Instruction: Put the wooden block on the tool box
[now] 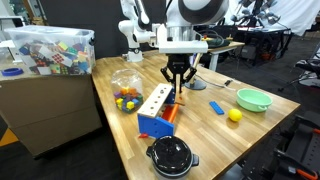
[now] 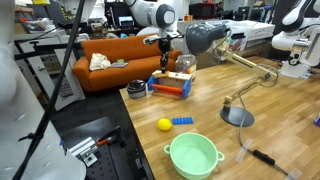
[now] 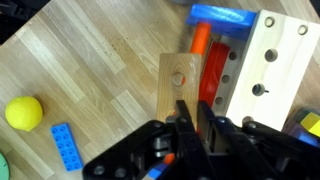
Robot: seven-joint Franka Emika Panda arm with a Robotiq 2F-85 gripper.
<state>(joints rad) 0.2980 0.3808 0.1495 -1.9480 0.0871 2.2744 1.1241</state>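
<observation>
The wooden block [image 3: 178, 80], a flat light brown piece with a dark hole, sticks out from between my fingertips, beside the tool box. The tool box [image 3: 275, 60] is blue with a pale wooden top bar with dark holes; an orange rod runs between its blue ends. It shows in both exterior views [image 1: 155, 108] [image 2: 172, 86]. My gripper [image 3: 193, 118] [image 2: 165, 66] hangs just above the box's side [image 1: 177, 92], fingers closed to a narrow gap on the block's near end.
A yellow ball [image 1: 235, 115] [image 3: 24, 112], a flat blue piece [image 1: 216, 108] [image 3: 65, 148] and a green bowl [image 1: 253, 99] [image 2: 193, 155] lie nearby. A black round pot [image 1: 170, 155] sits at the table's front. A clear bowl of coloured cubes [image 1: 127, 90] stands behind the box. A desk lamp [image 2: 237, 112] stands by.
</observation>
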